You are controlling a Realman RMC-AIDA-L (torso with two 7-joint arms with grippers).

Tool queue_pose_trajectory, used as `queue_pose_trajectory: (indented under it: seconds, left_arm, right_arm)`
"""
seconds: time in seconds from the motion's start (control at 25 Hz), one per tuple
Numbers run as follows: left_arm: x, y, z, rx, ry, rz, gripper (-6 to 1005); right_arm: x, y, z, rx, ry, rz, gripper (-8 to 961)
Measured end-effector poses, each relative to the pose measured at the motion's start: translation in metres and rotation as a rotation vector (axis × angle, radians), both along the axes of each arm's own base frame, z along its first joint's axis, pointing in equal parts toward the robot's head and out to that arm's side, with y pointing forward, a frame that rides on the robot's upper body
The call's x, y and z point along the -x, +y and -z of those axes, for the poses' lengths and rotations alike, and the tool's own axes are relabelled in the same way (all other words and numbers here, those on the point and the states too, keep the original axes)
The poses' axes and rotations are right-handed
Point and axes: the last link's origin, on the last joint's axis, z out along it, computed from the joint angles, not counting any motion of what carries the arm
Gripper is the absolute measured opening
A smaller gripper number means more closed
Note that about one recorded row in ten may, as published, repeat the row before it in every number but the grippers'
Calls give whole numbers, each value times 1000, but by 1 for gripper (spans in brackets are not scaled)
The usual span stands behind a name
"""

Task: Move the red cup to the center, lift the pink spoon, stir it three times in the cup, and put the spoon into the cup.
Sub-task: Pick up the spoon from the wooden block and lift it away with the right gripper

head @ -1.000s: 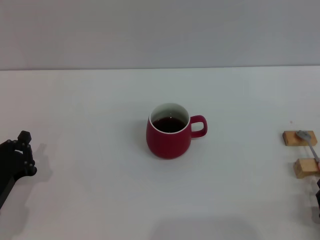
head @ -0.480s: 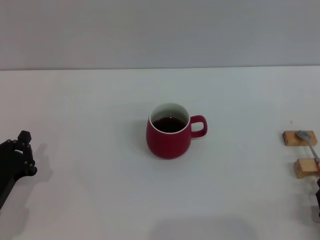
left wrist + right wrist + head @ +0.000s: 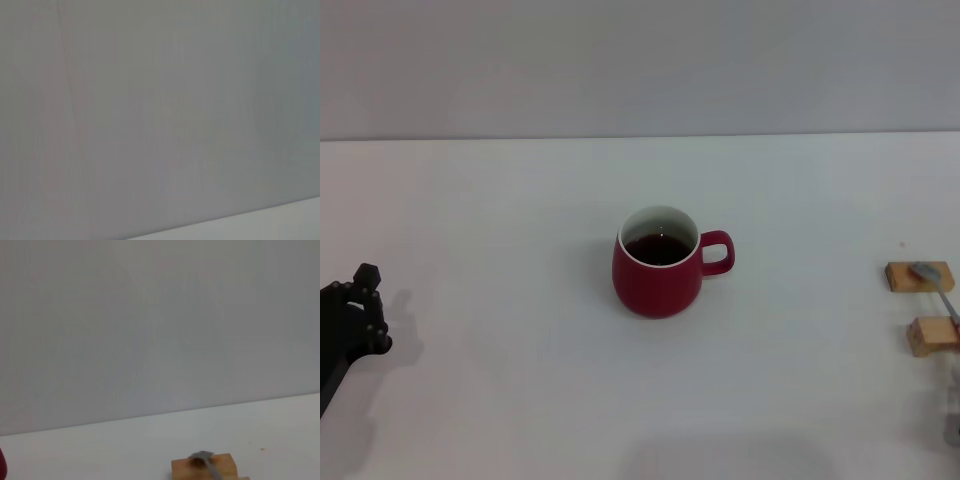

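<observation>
The red cup (image 3: 658, 265) stands upright in the middle of the white table, handle toward my right, with dark liquid inside. The pink spoon (image 3: 938, 293) lies across two small tan wooden blocks at the far right edge, its grey bowl (image 3: 201, 456) resting on the farther block. A sliver of the cup (image 3: 1, 466) shows at the edge of the right wrist view. My left gripper (image 3: 355, 315) is low at the table's left edge, far from the cup. Only a faint blurred sliver of my right gripper (image 3: 951, 420) shows at the lower right edge, just near of the blocks.
The farther wooden block (image 3: 918, 276) and the nearer one (image 3: 930, 335) hold the spoon off the table. A grey wall rises behind the table's back edge. The left wrist view shows only wall and a strip of tabletop (image 3: 280, 225).
The dark sliver of my right gripper at the lower right edge has faded to a pale blur. My left gripper has hardly moved. Cup and spoon have not moved.
</observation>
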Motion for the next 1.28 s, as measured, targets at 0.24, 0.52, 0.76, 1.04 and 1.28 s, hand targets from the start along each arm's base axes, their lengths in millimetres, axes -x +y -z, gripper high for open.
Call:
queue_pose_trajectory:
  seconds: [0.24,0.52,0.76,1.04,1.28]
  left_arm:
    - [1,-1,0,0,2,-5,-2]
    - [2,-2,0,0,1,-6,-2]
    - [2,-3,0,1,-1,-7,-2]
    - [0,-3,2,7,-4,-1,-2]
    - [-1,-3,3,12,-4,5,-2]
  right_arm:
    - [1,-1,0,-1,-8,-9,44]
    - [8,-5,-2,-18,-34,-56,42]
    - [21,-8,-2,-58,-65,-103,43]
    - [27,-10,-10,-113,-70,-147,43]
    - [31,-10,-16,-149,-81,-174,42]
